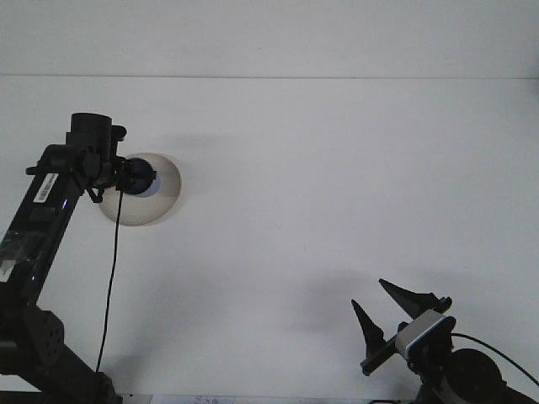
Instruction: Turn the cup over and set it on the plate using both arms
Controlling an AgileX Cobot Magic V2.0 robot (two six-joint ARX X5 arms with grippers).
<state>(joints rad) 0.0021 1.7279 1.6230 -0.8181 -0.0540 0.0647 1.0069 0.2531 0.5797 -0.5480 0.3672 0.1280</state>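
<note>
The small dark-blue cup (141,180) sits over the round cream plate (160,202) at the far left of the white table (337,185), clenched in the left gripper (128,178), whose black arm (42,219) rises from the near left corner. The right gripper (389,311) rests at the near right, well apart from the plate; its two black pointed fingers (413,295) are spread and hold nothing.

The white label (45,187) on the left arm is too small to read.
</note>
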